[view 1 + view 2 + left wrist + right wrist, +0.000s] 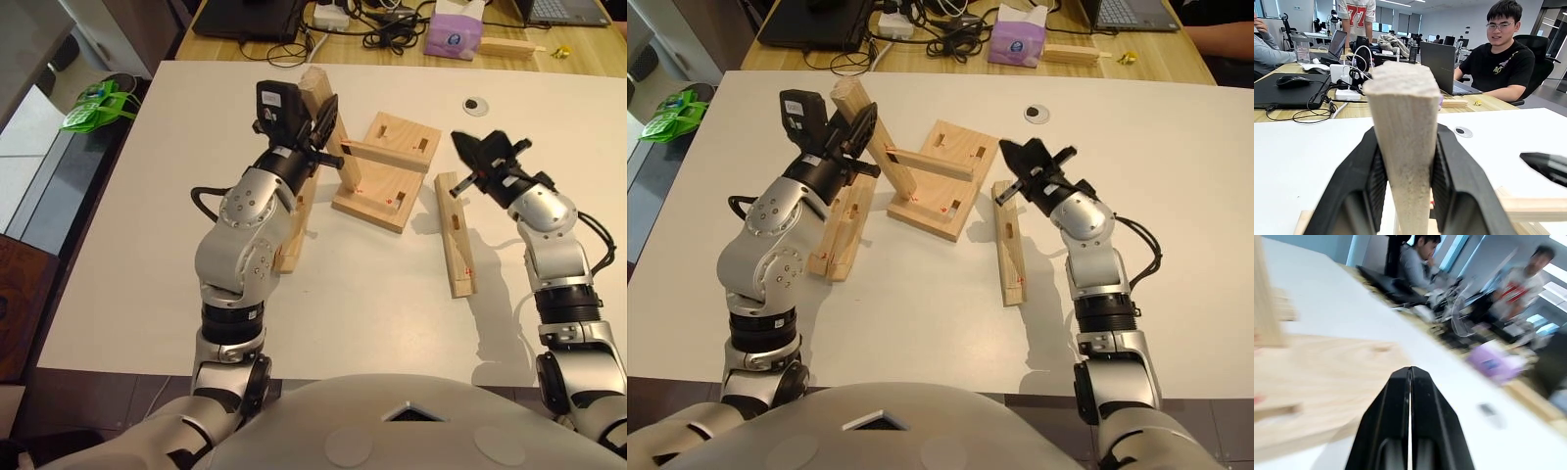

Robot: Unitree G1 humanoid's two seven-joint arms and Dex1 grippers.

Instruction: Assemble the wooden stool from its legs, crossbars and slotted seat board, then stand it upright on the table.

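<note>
My left gripper [321, 125] is shut on a wooden leg [338, 147] and holds it upright with its foot in the seat board; the leg [1403, 132] stands between the black fingers [1374, 191]. A crossbar [387, 155] runs from this leg over the slotted seat board [392, 196], which lies flat in the middle of the table. Another leg [457, 240] lies flat to the right of the board. More leg pieces [841, 230] lie beneath my left forearm. My right gripper [460, 145] hovers shut and empty just right of the board, above the far end of the loose leg; its fingertips [1410, 374] are pressed together.
A round cable grommet [475, 105] is set in the white table behind my right gripper. On the wooden desk beyond are a purple tissue box [453, 34], a laptop, cables and a wood strip [509, 46]. A green object [93, 106] lies off the table's left edge.
</note>
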